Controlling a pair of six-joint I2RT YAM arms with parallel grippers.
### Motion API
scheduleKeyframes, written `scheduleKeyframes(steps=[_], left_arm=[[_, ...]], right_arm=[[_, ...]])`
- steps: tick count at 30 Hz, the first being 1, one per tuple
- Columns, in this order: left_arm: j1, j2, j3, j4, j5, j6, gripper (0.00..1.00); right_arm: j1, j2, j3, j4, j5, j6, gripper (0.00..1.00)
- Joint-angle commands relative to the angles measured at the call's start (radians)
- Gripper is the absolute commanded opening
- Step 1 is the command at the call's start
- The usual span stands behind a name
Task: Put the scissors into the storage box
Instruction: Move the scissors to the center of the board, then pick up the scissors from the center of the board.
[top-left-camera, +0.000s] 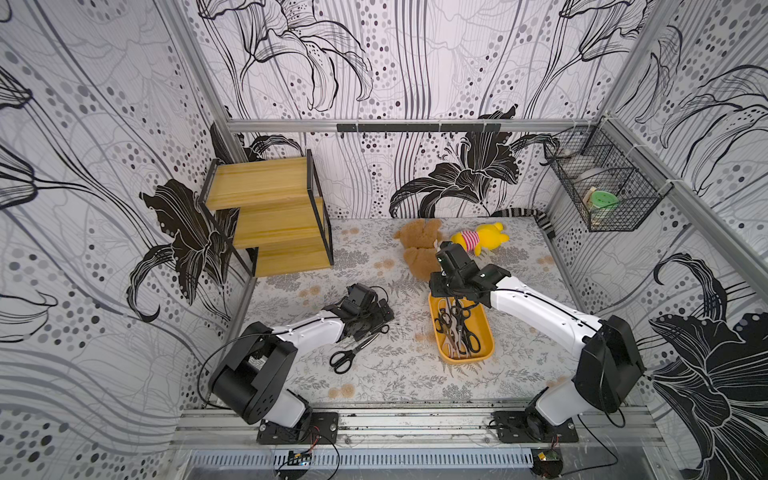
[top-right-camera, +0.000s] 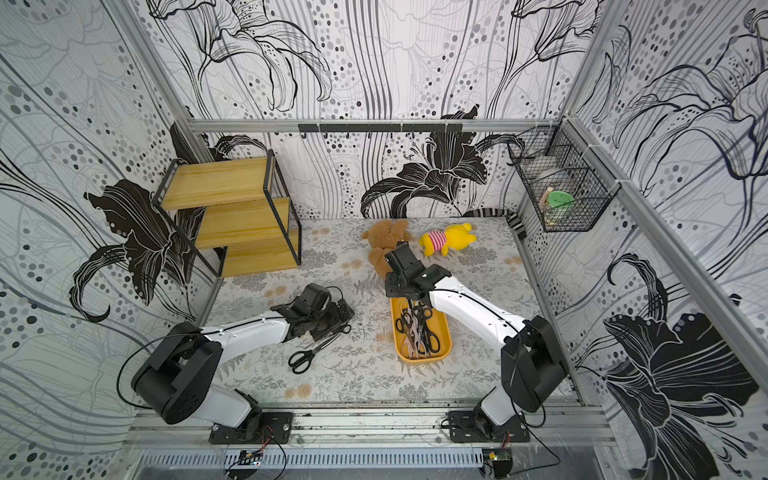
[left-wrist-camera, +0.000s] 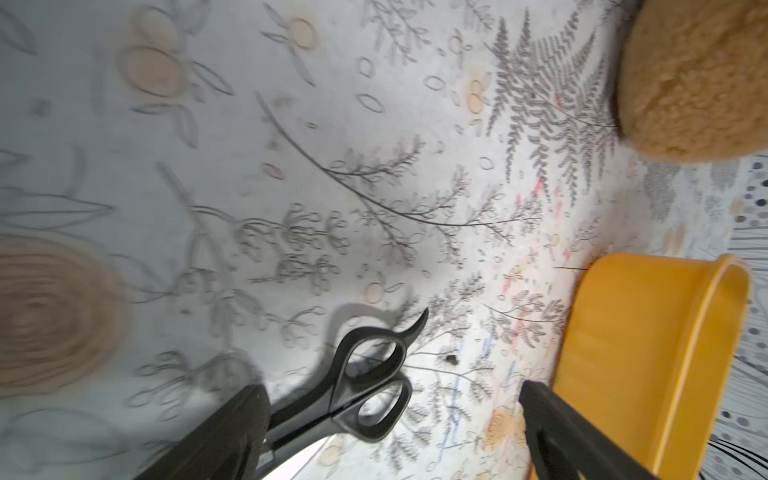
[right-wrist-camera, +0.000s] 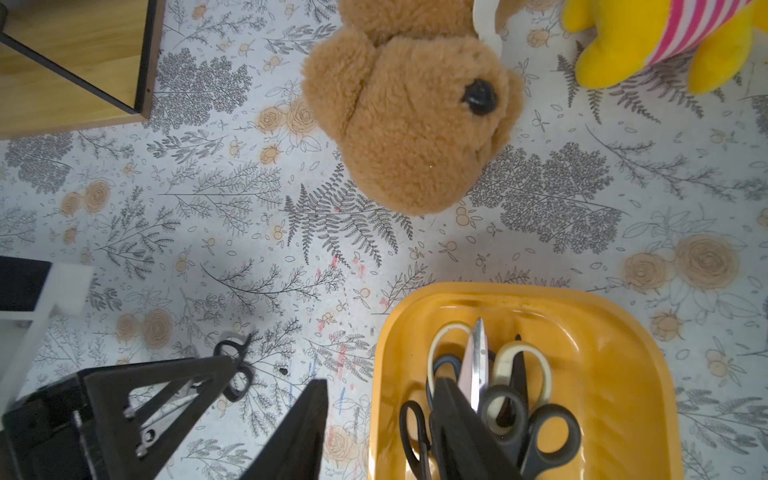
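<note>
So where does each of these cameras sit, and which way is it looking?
Top views: side by side, high over the front rail, looking down at the table; left arm and right arm show whole.
Left wrist: on the left arm, low, looking along the table at scissors and the box wall; its fingers show.
Right wrist: on the right arm, looking down at the box end and the bear; its fingers show.
Shared: both wrist views catch the box and the bear.
</note>
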Motion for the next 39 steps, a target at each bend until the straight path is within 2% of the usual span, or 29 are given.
scheduleKeyframes(steps=[1, 6, 12, 16, 22, 28, 33, 39], left_arm=[[-0.019, 0.037, 0.014, 0.091, 0.03, -0.08, 0.99], [0.013, -0.009, 0.083, 0.037, -0.046, -0.043, 0.98], [0.144, -0.065, 0.139, -0.005, -0.043, 0.016, 0.98], [0.255, -0.088, 0.14, -0.023, -0.009, 0.069, 0.98], [0.388, -0.131, 0.095, -0.031, 0.041, 0.13, 0.98], [0.493, -0.118, 0.071, -0.042, 0.087, 0.203, 0.98], [0.543, -0.089, 0.052, -0.016, 0.134, 0.219, 0.98], [0.553, -0.093, 0.04, -0.018, 0.148, 0.239, 0.98]], right_arm=[[0.019, 0.014, 0.001, 0.024, -0.033, 0.0, 0.42], [0.079, 0.084, 0.043, 0.019, -0.074, -0.031, 0.4], [0.162, 0.221, 0.13, -0.003, -0.128, -0.08, 0.39], [0.212, 0.303, 0.195, -0.026, -0.182, -0.21, 0.39], [0.216, 0.427, 0.319, -0.148, -0.206, -0.414, 0.37], [0.215, 0.532, 0.47, -0.235, -0.213, -0.502, 0.33], [0.216, 0.586, 0.521, -0.249, -0.195, -0.527, 0.29], [0.215, 0.636, 0.554, -0.27, -0.173, -0.539, 0.27]])
